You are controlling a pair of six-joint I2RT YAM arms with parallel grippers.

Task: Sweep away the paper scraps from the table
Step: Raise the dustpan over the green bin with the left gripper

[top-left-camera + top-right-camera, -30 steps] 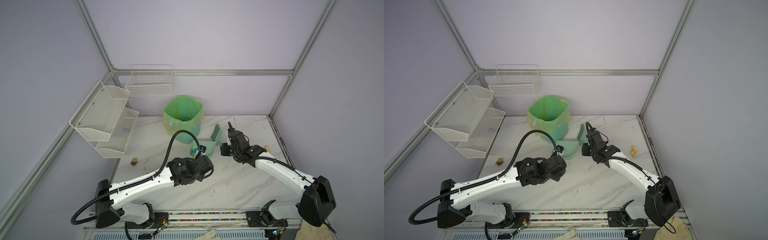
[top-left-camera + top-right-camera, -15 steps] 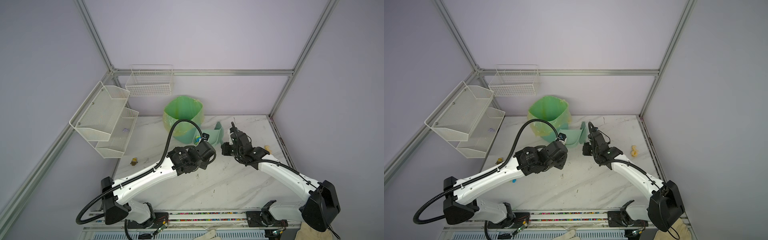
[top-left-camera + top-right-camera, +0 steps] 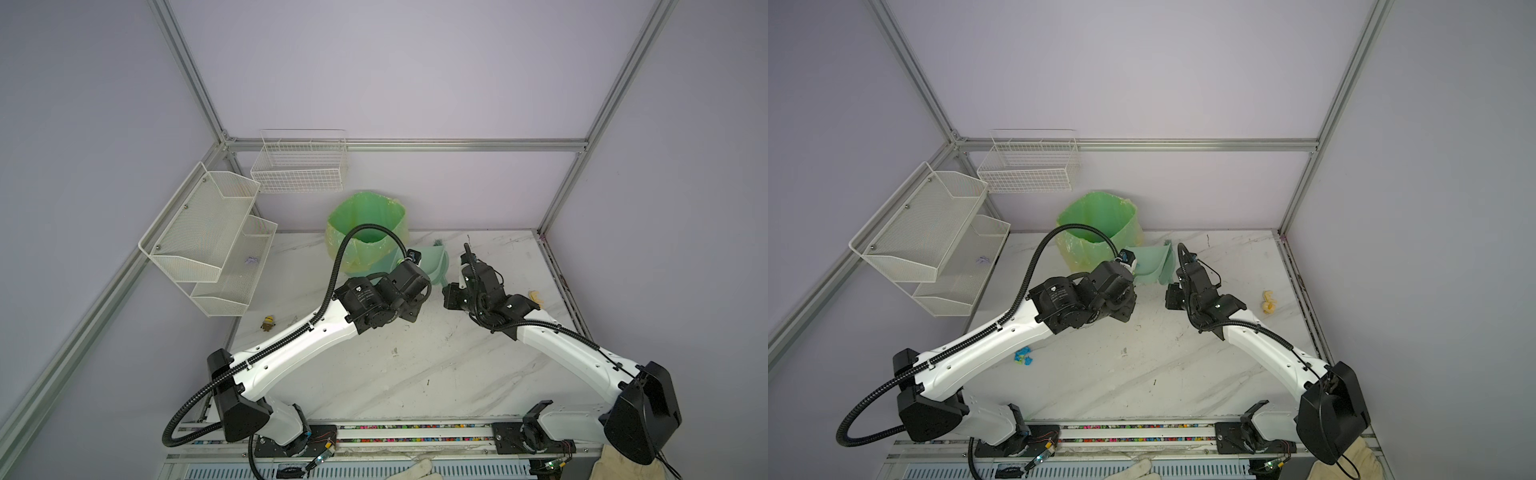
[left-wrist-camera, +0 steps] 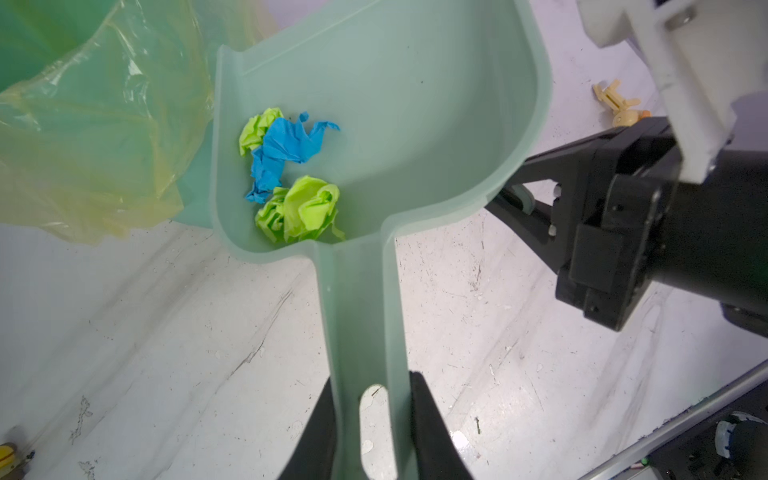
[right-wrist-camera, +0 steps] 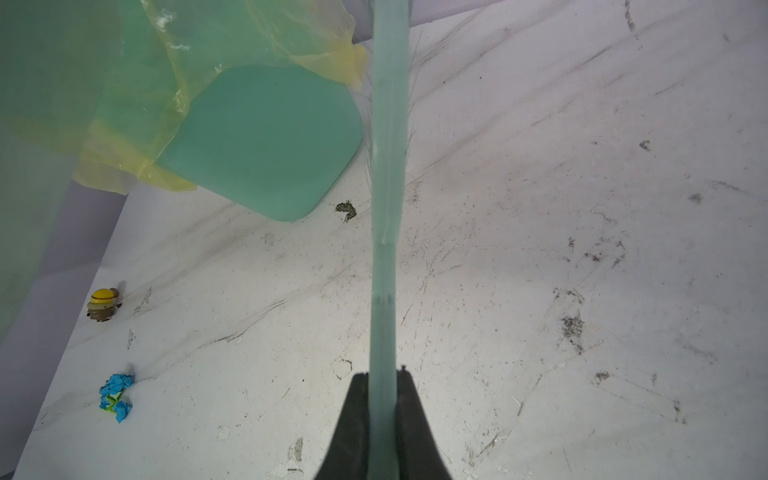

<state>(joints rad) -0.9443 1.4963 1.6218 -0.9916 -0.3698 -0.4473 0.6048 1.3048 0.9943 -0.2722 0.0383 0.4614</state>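
- State: my left end effector is pinching the handle of the pale green plastic dustpan, with one finger on each side. My right end effector is pressed together on the thin pale green brush handle.
- Load: the blue and lime-green wadded paper scraps lie inside the dustpan, gathered in the corner where the handle begins.
- Position: the dustpan hangs just beside the green plastic-lined bin, clear of the white marble-look desk. As far as I can judge, it is not yet over the bin's opening.
- Step in hand, by my judgement: empty the dustpan into the bin.
- Procedure: hold the handle end low while raising the dustpan, so the load stays against the rear wall. Tip the handle up only once the open lip is over the bin's opening.
- Caution: loose bag film drapes down the outside of the bin. Bring the lip in from above the bin so it does not snag the film.
- Caution: the brush stands just beyond the dustpan from the bin. Hold it off the dustpan during the tip.
- Remaining: a second cluster of paper scraps lies on the desk, well apart from the bin.
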